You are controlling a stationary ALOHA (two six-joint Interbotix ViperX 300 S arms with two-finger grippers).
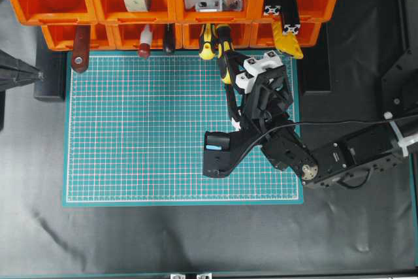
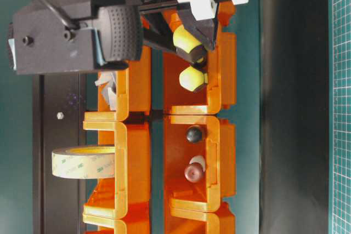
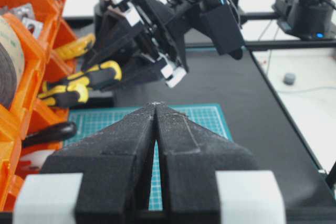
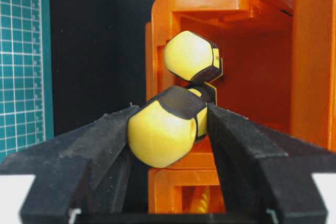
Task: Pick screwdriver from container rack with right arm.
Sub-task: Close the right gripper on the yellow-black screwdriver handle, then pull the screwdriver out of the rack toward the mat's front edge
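Gripping one screwdriver [image 4: 163, 132] of two yellow-handled tools, right hand [image 4: 168, 129]

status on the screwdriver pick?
Right hand astride screwdriver handle at the container rack. Left hand shut, idle. Smaller yellow tool right alongside.

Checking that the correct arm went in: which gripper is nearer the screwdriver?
Right. The right gripper has its fingers on either side of the screwdriver handle at the container rack; the left gripper sits well back, shut.
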